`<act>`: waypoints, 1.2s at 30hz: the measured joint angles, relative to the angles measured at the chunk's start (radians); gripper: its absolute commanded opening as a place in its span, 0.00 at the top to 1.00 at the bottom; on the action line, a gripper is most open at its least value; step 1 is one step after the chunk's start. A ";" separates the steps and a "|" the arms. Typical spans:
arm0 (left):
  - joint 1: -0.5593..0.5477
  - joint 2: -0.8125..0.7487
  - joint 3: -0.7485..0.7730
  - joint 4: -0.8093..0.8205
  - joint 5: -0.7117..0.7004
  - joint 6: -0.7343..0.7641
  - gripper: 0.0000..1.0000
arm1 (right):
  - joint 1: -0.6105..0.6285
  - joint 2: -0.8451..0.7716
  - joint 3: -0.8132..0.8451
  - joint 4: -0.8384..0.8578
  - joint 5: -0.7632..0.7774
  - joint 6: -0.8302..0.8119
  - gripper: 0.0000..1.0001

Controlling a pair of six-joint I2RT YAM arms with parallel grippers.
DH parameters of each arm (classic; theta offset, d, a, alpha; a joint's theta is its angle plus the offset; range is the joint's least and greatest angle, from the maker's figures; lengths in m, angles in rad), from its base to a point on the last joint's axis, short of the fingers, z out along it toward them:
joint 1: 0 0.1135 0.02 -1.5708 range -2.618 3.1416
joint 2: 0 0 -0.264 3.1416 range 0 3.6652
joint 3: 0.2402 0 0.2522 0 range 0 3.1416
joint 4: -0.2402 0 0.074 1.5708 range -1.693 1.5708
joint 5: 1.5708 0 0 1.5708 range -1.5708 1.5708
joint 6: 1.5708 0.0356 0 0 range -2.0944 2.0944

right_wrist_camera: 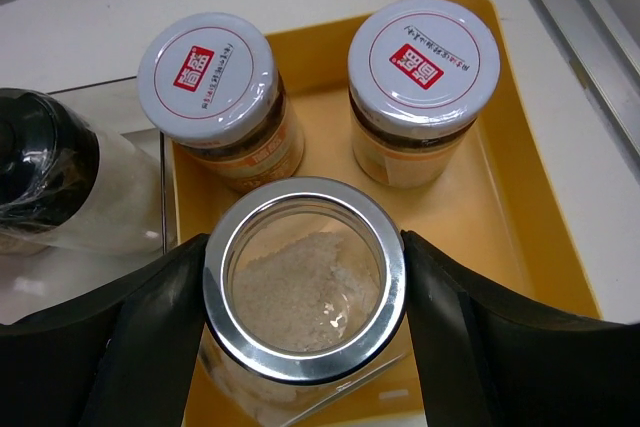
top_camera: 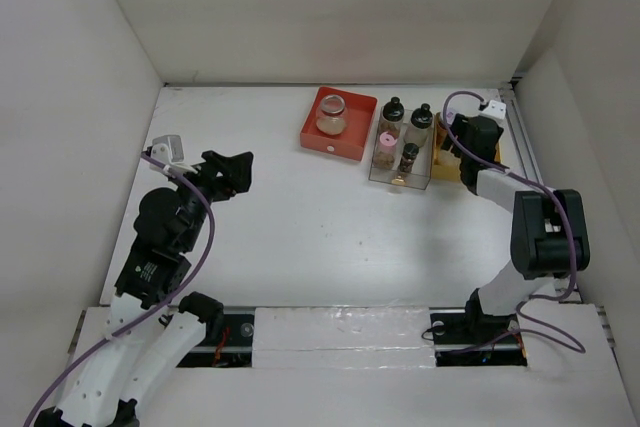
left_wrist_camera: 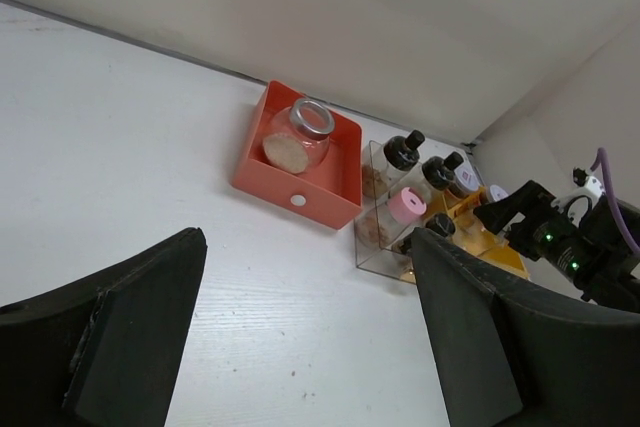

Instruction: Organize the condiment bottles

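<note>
My right gripper [right_wrist_camera: 305, 292] is shut on a wide glass jar [right_wrist_camera: 305, 277] with a silver rim and pale powder, over the near part of the yellow tray [right_wrist_camera: 510, 217]. Two white-capped jars [right_wrist_camera: 207, 64] [right_wrist_camera: 424, 54] stand behind it in that tray. In the top view the right gripper [top_camera: 470, 147] hides this jar. A second squat jar [top_camera: 331, 114] sits in the red tray [top_camera: 315, 137]. Black-capped shakers [top_camera: 392, 109] and a pink-capped one [top_camera: 385, 139] stand in the clear tray [top_camera: 400, 179]. My left gripper [top_camera: 235, 169] is open and empty at the left.
The three trays stand in a row along the back wall, the yellow one near the right wall. A metal rail [right_wrist_camera: 580, 17] runs along the table's right edge beside it. The left wrist view shows bare white table [left_wrist_camera: 150, 167] in front of the red tray [left_wrist_camera: 290, 192].
</note>
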State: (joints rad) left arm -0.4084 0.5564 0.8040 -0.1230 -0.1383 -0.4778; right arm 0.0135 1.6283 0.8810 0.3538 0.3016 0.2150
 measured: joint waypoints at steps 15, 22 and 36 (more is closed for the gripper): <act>0.000 0.011 0.000 0.000 0.010 0.002 0.07 | 0.000 0.005 -0.023 0.029 0.006 0.018 0.19; 0.000 0.011 0.000 0.000 0.012 0.002 0.01 | 0.001 -0.099 -0.033 0.035 0.005 0.003 0.04; 0.000 0.031 0.000 0.000 0.040 0.016 0.00 | 0.073 -0.426 -0.033 -0.015 -0.150 -0.077 0.00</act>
State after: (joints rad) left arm -0.4084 0.5873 0.8040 -0.1234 -0.0978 -0.4622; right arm 0.0864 1.2022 0.8478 0.3386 0.1520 0.1375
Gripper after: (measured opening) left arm 0.996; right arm 0.994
